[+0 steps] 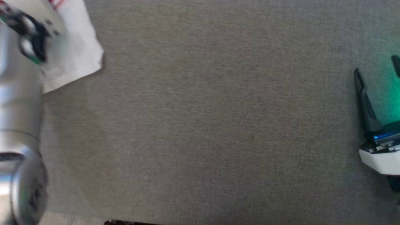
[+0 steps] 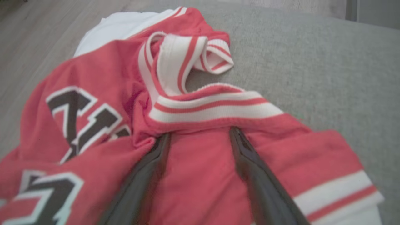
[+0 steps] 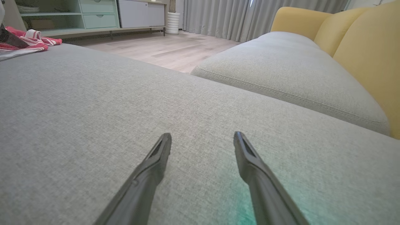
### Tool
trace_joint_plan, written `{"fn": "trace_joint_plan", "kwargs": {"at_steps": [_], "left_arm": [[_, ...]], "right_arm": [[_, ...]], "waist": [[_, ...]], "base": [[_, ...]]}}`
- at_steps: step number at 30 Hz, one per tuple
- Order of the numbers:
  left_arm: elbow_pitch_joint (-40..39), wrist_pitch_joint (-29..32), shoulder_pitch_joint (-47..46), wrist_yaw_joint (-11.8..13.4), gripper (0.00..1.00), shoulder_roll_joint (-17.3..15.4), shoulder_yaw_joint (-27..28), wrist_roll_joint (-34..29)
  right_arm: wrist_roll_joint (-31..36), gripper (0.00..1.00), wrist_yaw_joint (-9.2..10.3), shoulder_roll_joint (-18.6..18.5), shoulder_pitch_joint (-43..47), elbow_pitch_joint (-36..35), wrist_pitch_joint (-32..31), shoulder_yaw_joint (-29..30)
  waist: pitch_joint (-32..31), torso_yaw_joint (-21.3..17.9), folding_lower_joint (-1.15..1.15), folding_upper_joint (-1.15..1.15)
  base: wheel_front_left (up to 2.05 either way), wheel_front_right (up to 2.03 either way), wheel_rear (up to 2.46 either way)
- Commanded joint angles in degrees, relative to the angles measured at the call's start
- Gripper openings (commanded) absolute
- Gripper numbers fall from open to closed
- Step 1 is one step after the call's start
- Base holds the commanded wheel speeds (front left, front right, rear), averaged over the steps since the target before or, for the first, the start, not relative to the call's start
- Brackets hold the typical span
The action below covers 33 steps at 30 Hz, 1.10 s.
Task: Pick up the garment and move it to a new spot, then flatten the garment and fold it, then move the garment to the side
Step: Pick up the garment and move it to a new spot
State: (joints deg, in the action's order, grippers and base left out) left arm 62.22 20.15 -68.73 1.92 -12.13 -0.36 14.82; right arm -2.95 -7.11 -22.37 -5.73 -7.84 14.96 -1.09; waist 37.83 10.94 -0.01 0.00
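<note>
Gaping wide, left gripper, fingers low over red jersey, cloth between them, nothing pinched. Jersey crumpled, striped collar up, at far-left corner of grey cushion. Right gripper also spread, empty, over right side of cushion, well apart from jersey.

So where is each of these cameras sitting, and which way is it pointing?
Head view: on the robot's head, looking down at the grey cushion; pale left forearm at left, open right gripper at right.
Left wrist view: on the left wrist, looking along the open left gripper, close over the red jersey.
Right wrist view: on the right wrist, low, looking across the cushion towards a yellow-backed sofa and wood floor; its own spread fingers show.
Shared: all three show the jersey and the cushion.
</note>
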Motion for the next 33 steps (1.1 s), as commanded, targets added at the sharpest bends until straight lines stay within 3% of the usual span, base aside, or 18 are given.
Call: {"fn": "trace_joint_plan", "kwargs": {"at_steps": [1,2,3,5,10,19,25,33], "left_arm": [[1.41,1.69,1.64,-0.43,1.0,-2.26,0.48,0.29],[2.01,1.66,1.59,-0.71,0.87,-2.43,0.35,0.31],[2.43,1.4,1.55,-1.35,0.0,-2.63,0.1,0.28],[2.76,0.19,1.33,-2.93,0.0,-3.23,-0.34,0.25],[0.9,-9.25,0.12,-4.48,0.0,-6.0,-2.29,-1.84],[-0.76,-20.61,-0.8,-7.2,0.0,-11.19,-5.07,-4.13],[-3.04,-23.49,-0.52,-8.45,0.0,-13.05,-7.83,-5.37],[-10.7,-21.93,1.53,-9.35,0.0,-11.38,-12.44,-3.09]], "right_arm": [[0.28,1.0,-0.37,-0.53,0.82,-0.19,0.04,-0.71],[0.33,1.0,-0.37,-0.36,0.56,-0.19,0.04,-0.73],[0.39,1.0,-0.37,-0.21,0.33,-0.12,0.04,-0.8],[0.41,1.0,-0.37,0.19,-0.08,0.27,0.04,-0.95],[0.39,1.0,-0.37,1.72,-0.5,1.9,0.04,-1.8],[0.13,1.0,-0.37,7.25,0.89,6.19,0.04,-4.46],[0.44,1.0,-0.37,11.0,4.93,8.62,0.04,-5.62],[0.7,1.0,-0.37,14.35,9.3,9.53,0.04,-6.88]], "waist": [[1.82,-1.5,0.01,0.0],[2.02,-1.58,0.01,0.0],[2.11,-1.66,0.01,0.0],[1.85,-1.74,0.01,0.0],[-1.9,-2.08,0.01,0.0],[-16.92,-5.62,0.01,0.0],[-28.81,-9.52,0.01,0.0],[-39.36,-15.39,0.01,0.0]], "base": [[0.0,0.0,0.0],[0.0,0.0,0.0],[0.0,0.0,0.0],[0.0,0.0,0.0],[0.0,0.0,0.0],[0.0,0.0,0.0],[0.0,0.0,0.0],[0.0,0.0,0.0]]}}
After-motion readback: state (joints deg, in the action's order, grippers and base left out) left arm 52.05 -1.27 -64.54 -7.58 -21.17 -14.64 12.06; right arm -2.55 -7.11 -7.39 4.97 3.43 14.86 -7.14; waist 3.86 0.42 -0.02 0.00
